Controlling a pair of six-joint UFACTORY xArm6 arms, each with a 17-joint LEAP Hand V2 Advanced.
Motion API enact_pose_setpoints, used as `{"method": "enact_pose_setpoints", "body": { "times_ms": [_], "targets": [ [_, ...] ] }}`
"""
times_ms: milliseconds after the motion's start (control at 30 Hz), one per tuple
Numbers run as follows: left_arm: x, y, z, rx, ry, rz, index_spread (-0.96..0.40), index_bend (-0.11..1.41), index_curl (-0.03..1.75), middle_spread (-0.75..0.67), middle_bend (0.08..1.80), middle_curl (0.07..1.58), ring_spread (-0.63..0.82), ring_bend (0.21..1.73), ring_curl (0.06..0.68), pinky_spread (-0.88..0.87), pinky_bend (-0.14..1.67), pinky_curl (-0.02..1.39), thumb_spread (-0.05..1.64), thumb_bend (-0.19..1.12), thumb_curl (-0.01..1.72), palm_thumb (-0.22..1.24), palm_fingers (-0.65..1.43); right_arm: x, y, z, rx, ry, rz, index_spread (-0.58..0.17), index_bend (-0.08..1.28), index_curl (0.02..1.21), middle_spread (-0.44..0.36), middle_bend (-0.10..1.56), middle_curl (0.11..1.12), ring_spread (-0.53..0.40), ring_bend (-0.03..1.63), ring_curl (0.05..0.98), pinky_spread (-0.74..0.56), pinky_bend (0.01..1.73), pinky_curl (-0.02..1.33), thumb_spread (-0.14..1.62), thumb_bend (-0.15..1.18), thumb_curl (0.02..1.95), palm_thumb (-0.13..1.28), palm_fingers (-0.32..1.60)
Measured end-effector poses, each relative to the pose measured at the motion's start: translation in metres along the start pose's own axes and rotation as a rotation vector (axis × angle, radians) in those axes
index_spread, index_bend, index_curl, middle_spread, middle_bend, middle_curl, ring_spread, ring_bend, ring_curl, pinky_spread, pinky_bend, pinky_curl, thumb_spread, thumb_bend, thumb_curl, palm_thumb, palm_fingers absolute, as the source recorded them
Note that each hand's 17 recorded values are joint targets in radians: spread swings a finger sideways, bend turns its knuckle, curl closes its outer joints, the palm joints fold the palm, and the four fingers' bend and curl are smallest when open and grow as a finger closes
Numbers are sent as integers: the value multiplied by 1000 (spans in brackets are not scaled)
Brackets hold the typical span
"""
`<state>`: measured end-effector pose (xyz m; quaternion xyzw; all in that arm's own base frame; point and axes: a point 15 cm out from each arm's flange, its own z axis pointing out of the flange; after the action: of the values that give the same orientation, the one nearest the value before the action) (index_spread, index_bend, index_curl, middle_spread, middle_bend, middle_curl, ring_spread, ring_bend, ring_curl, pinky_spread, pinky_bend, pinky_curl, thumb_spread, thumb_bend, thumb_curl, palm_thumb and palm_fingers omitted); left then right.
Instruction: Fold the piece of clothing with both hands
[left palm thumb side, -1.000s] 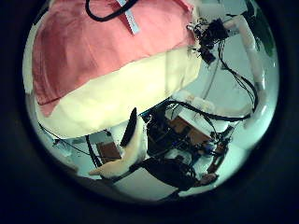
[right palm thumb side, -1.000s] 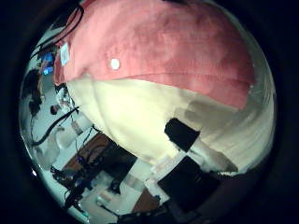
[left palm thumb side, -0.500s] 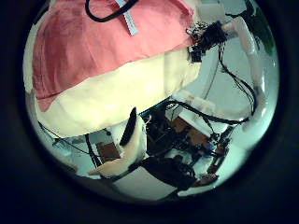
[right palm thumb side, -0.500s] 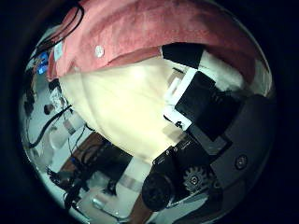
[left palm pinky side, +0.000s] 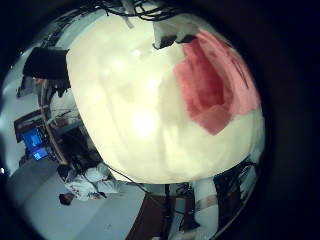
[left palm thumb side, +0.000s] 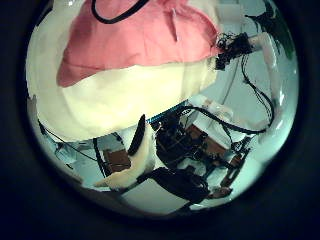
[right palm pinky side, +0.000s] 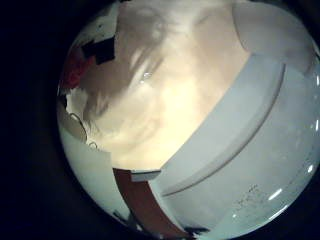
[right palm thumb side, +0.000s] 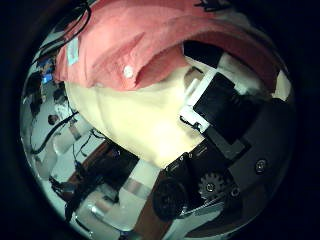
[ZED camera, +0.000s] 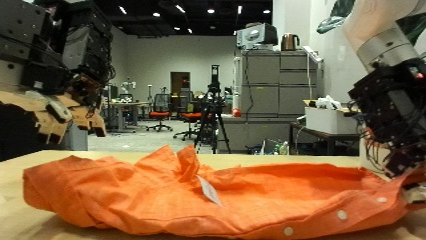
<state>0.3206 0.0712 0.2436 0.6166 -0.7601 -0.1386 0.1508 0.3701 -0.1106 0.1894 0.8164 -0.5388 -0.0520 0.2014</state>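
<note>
Orange shirt (ZED camera: 226, 200) lies crumpled across the light wooden bench (ZED camera: 20, 170), white buttons showing along its near edge. Right hand (ZED camera: 397, 120) hangs at its end, fingers curled beside the cloth; left hand (ZED camera: 60, 70) hovers above the other end, its grip unreadable.

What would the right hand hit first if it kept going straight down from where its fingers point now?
Most likely the orange shirt: the right hand hangs fingers-down over its edge, with the table underneath. Depth is unclear.

Bright overhead room light

We see ceiling lamps (ZED camera: 211, 12) glowing, glare washing the counter (left palm pinky side: 130, 110), and palm views bending inside dark rims.
</note>
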Motion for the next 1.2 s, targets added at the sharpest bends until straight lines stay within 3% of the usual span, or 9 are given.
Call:
{"method": "enact_pose_setpoints", "body": {
  "times_ms": [433,733,1000,1200],
  "targets": [
    [-7,28,40,-19,27,-5,103,131,189,463,172,213,618,357,219,564,277,322,1103,-21,292,367,-94,9,56,-81,125,56,34,-249,1083,857,-127,1323,800,-221,1347,720,-276,1159,903,1043,87,736,1214,1069],
    [-13,42,66,-13,51,-21,103,133,191,460,173,216,617,357,221,564,274,320,1103,-21,298,376,-90,-86,24,-184,322,124,-156,-242,1083,863,-124,1325,800,-221,1347,733,-269,1122,974,1055,70,799,1211,1068],
    [-30,58,78,-7,78,-60,103,133,192,445,175,221,616,357,223,564,274,320,1104,-21,300,376,-89,-202,-22,-246,419,200,-385,-239,1076,866,-122,1330,800,-220,1343,741,-271,1088,1025,1052,48,851,1200,1075],
    [-45,75,96,10,120,-98,103,131,191,428,177,226,616,358,223,564,272,319,1104,-21,301,376,-87,-270,-60,-265,426,282,-525,-239,1073,868,-122,1329,799,-220,1339,745,-275,1067,1057,1064,36,886,1191,1077]
  ]
}}
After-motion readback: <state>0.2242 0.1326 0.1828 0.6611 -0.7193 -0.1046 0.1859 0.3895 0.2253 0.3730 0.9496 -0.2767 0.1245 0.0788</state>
